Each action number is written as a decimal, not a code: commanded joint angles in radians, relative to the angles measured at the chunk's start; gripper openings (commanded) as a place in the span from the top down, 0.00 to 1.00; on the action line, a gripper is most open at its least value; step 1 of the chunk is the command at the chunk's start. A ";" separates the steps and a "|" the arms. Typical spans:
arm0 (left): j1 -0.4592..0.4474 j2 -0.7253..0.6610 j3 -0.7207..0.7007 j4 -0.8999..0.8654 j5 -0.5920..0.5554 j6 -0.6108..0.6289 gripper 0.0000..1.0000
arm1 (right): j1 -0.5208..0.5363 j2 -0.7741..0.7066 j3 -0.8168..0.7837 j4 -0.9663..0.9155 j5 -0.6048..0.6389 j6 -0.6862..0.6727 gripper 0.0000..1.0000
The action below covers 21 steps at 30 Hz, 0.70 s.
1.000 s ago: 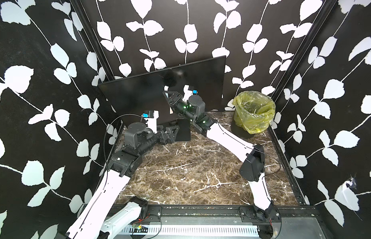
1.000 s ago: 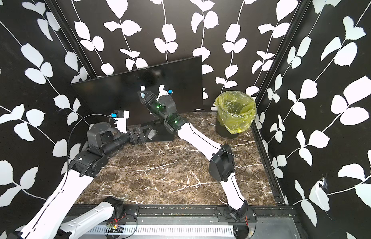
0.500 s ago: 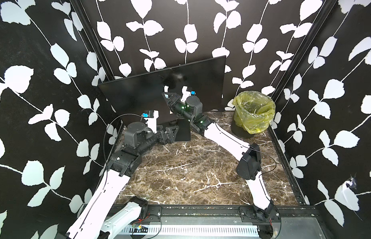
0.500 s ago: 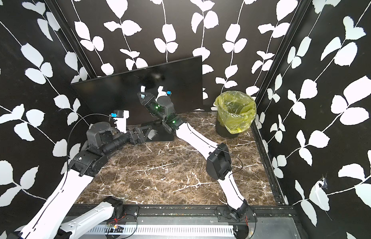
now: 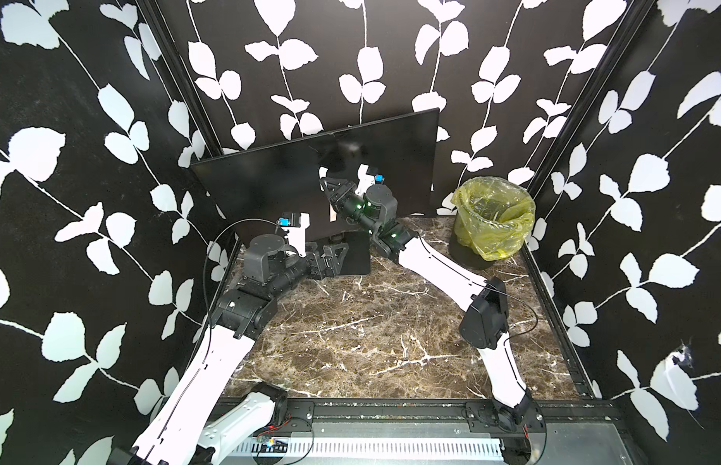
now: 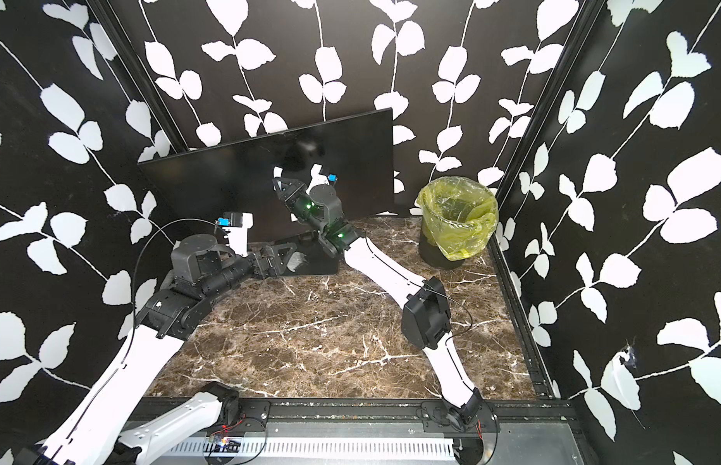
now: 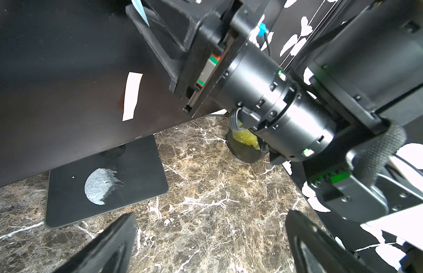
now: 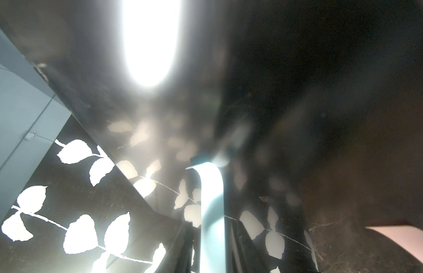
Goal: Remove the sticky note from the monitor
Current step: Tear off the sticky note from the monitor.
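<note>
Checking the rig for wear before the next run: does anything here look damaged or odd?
Yes. The base plate under the monitor has a ragged grey scuffed patch on its black finish. The wallpaper also shows a small tear, low on a side wall.

A white sticky note [image 7: 132, 96] clings to the dark monitor [image 7: 52, 71].

Only legible txt: "AOC" on monitor [image 7: 64, 78] btm bezel, in left wrist view.
</note>
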 commanded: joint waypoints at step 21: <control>0.009 -0.004 0.021 0.014 0.013 0.006 0.01 | -0.013 -0.073 -0.040 0.095 -0.041 -0.056 1.00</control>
